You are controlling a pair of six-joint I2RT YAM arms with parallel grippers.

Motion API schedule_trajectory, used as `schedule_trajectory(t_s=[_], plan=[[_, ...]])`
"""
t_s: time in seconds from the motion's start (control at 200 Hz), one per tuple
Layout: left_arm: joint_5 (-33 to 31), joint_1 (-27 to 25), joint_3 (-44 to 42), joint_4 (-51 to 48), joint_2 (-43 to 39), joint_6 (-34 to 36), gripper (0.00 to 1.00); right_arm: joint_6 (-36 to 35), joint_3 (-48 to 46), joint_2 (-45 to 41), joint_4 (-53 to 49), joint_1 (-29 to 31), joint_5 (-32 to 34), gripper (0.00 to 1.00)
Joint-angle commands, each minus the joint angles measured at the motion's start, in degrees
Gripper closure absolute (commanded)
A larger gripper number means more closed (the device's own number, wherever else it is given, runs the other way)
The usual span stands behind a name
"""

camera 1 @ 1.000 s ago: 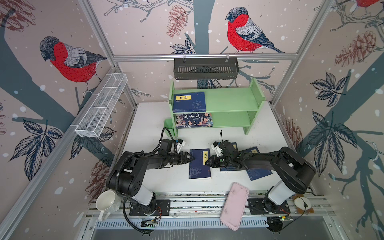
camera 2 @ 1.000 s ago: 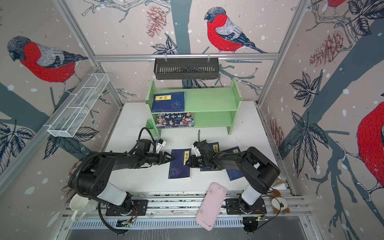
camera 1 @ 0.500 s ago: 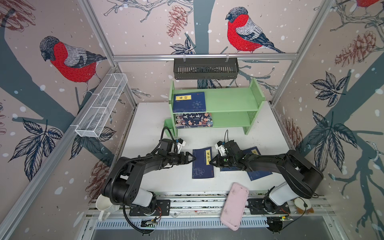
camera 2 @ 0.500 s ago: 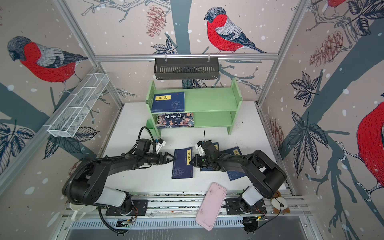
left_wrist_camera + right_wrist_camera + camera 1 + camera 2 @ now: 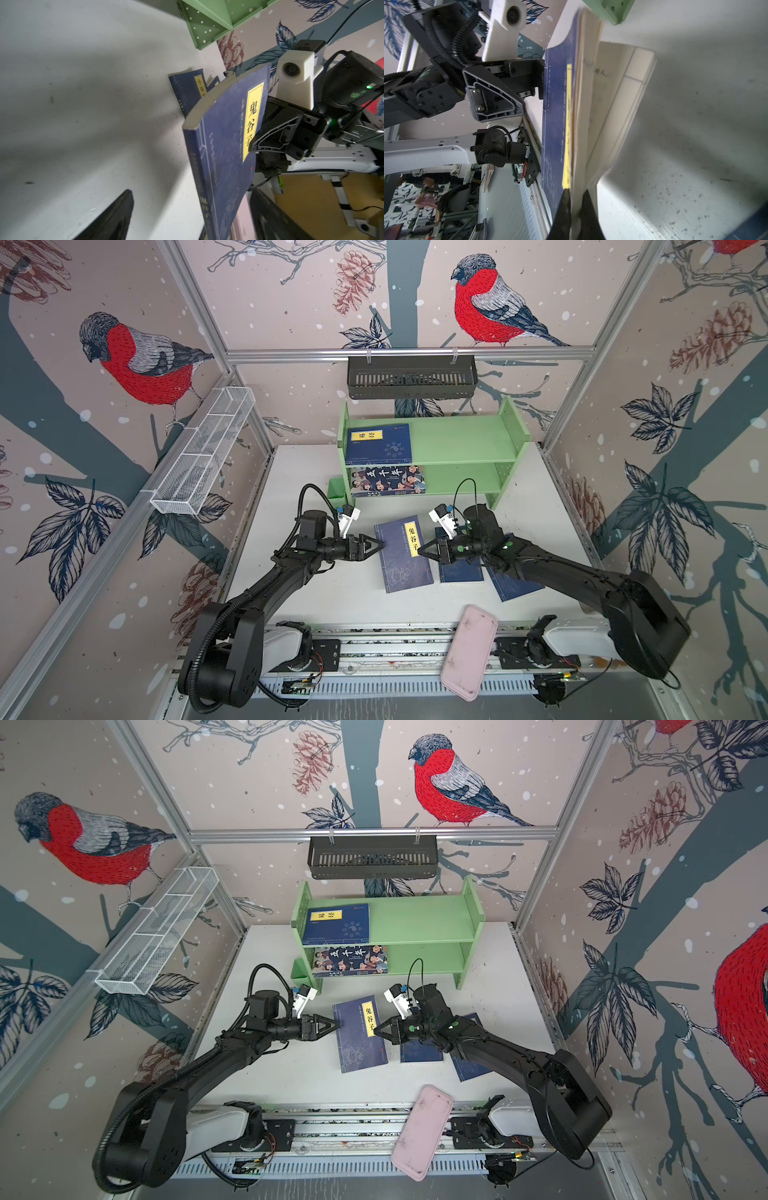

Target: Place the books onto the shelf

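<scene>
In both top views the right arm hides parts of two navy books.

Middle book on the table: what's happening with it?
The right tool is shut on one long edge of the navy book, holding that side tilted up off the table. The left tool is open, straddling its opposite edge. Two books lie on the shelf, a navy one on top and a cartoon one below; two more navy books wait on the table.
</scene>
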Motion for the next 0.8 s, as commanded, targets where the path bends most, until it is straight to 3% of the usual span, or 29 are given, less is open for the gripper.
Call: schedule_trajectory(t_s=[0.0, 0.145, 0.225, 0.345, 0.41, 0.485, 0.555, 0.63, 0.795], plan=[[8.47, -0.08, -0.23, 6.70, -0.30, -6.88, 0.16, -4.22, 2.04, -1.10, -2.16, 0.79, -4.84, 0.99], [11.26, -0.24, -0.42, 10.62, -1.12, -11.02, 0.30, -5.70, 3.72, -1.48, -3.56, 1.82, -6.29, 0.99], [13.29, -0.48, -0.68, 15.48, -1.47, -15.77, 0.47, -6.68, 4.82, -0.74, -4.48, 2.41, -7.08, 0.99], [13.78, -0.62, -0.38, 17.91, -2.06, -18.35, 0.83, -7.35, 6.47, 0.24, -4.92, 2.95, -7.49, 0.97], [13.75, -0.62, -0.08, 17.71, -2.39, -18.31, 1.00, -7.75, 7.74, 0.69, -5.90, 2.97, -6.62, 0.79], [14.09, -0.57, 0.82, 17.66, -2.87, -18.15, 1.00, -7.90, 8.70, 0.29, -6.80, 2.90, -4.41, 0.73], [15.09, -0.62, 2.71, 17.70, -3.06, -17.64, 1.00, -6.87, 8.95, -0.97, -6.42, 1.95, -2.72, 0.56], [15.40, -0.62, 6.17, 15.07, -3.10, -15.65, 1.00, -6.52, 9.31, -3.46, -6.59, 0.61, -0.90, 0.45], [14.52, -0.62, 18.39, 0.47, -2.81, -3.68, 1.00, -4.53, 9.51, -11.80, -6.02, -4.33, 2.67, 0.36]])
